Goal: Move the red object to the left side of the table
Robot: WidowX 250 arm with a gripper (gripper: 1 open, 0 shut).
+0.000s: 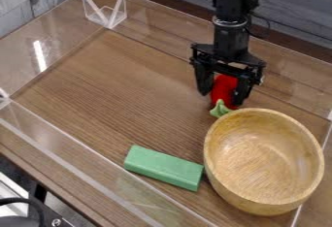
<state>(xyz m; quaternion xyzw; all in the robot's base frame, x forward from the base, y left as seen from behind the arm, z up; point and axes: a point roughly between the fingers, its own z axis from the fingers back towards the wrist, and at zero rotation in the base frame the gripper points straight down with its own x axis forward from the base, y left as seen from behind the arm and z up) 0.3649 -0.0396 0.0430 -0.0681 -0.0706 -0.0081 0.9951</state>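
Camera view:
1. Black two-fingered robot gripper (224,79) stood with fingers spread, straddling the small rounded bright-red toy fruit (223,89); no grip seen.
2. Fruit lay right of frame centre on the brown wood-grain tabletop (116,85), light-green leafy end toward the large round wooden bowl (263,163) at lower right.
3. Judged light, probably smooth, perhaps slightly yielding; best taken across the red middle, clear of the leaves.

free: bare table (111,85) left of gripper (224,87), wide open lane | obstacles: wooden bowl (263,161) close on near side, green block (163,167) by near edge, acrylic walls (78,156) along edges
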